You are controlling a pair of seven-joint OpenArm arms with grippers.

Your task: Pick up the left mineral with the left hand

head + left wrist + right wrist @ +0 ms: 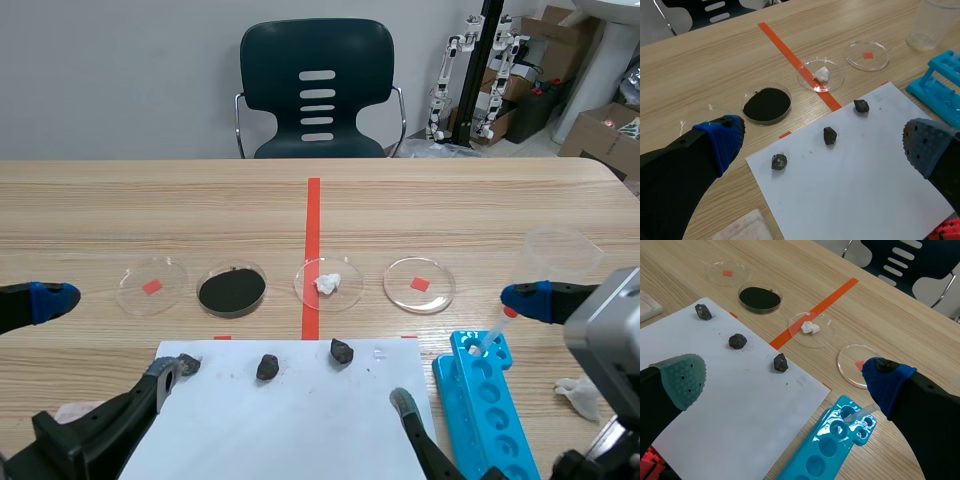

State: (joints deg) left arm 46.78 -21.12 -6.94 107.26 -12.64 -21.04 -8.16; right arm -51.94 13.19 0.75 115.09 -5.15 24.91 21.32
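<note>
A white sheet of paper (290,415) lies on the wooden worktop (100,210). 3 dark stones sit along the sheet's far edge: the left stone (189,365) at its corner, the middle stone (267,367) and the right stone (341,351). Beyond the sheet stand 4 clear dishes in a row: 2 with a red square (152,287) (419,285), 1 with black powder (232,290), 1 with a white lump (328,284). A blue rack (485,400) lies just right of the sheet. The left end effector (105,338) is spread wide at the sheet's left corner, its grey pad (165,375) just beside the left stone. The right end effector (467,352) gapes over the sheet's right edge.
</note>
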